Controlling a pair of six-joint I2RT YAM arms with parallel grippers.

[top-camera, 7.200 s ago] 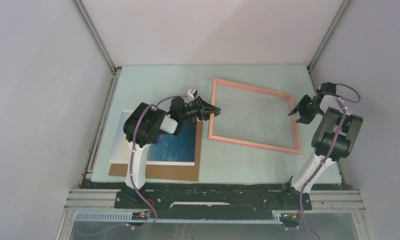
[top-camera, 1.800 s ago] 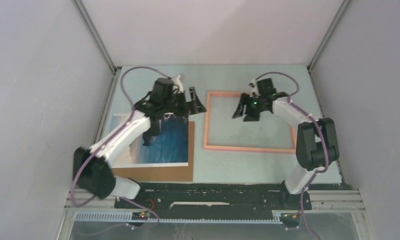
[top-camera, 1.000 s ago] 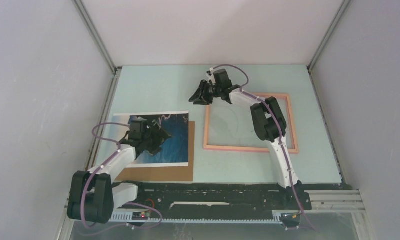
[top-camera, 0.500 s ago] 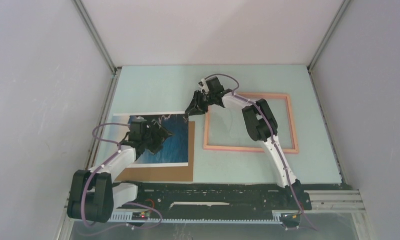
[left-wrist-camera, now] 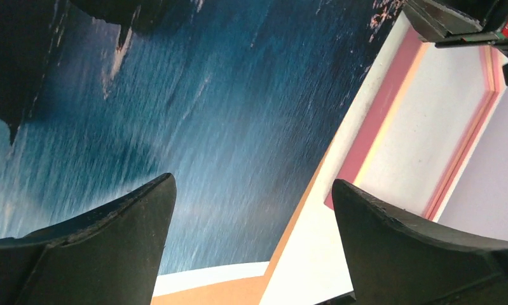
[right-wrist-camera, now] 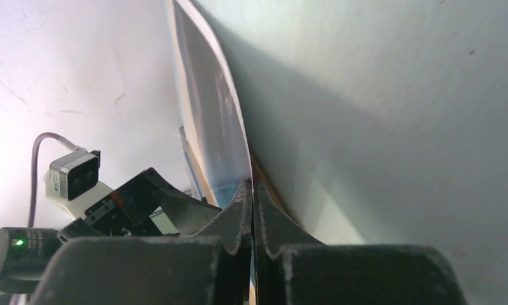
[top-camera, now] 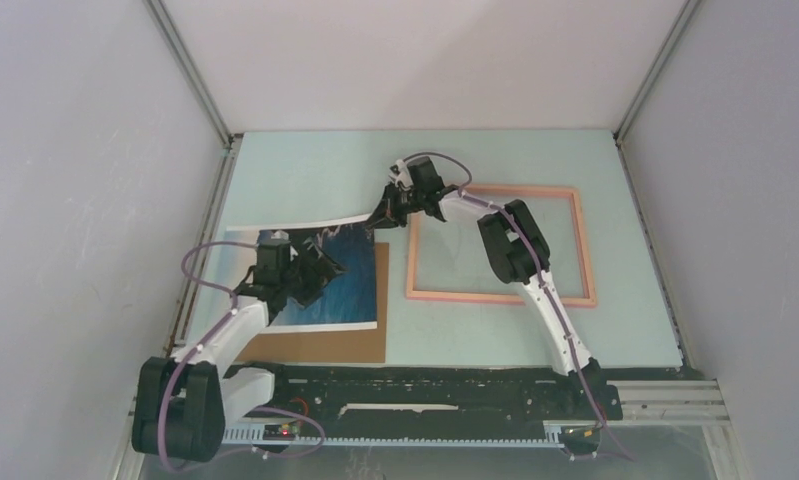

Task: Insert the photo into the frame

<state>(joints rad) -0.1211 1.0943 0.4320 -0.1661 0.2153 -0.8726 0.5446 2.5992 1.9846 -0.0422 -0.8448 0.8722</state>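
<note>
The photo (top-camera: 360,285), blue sea with a white border, lies at the left on a brown cardboard sheet (top-camera: 325,346). My right gripper (top-camera: 387,212) is shut on the photo's far right corner, and that edge curls up off the table. In the right wrist view the jaws (right-wrist-camera: 251,188) pinch the thin photo (right-wrist-camera: 208,114) edge. My left gripper (top-camera: 320,278) hangs open low over the photo's middle. In the left wrist view its fingers (left-wrist-camera: 111,235) straddle the blue photo (left-wrist-camera: 206,114) with nothing between them. The pink frame (top-camera: 500,298) lies flat to the right, also seen as the frame (left-wrist-camera: 378,127).
The pale green table (top-camera: 305,175) is walled by grey panels on three sides. The cardboard (left-wrist-camera: 226,292) sticks out below the print. My right arm reaches across the frame's far left corner. The left gripper's body (right-wrist-camera: 130,203) shows close by in the right wrist view.
My right gripper has shut on the photo's far right corner, and the far edge has lifted and bowed. The left gripper is now wide open over the photo, shifted slightly.
</note>
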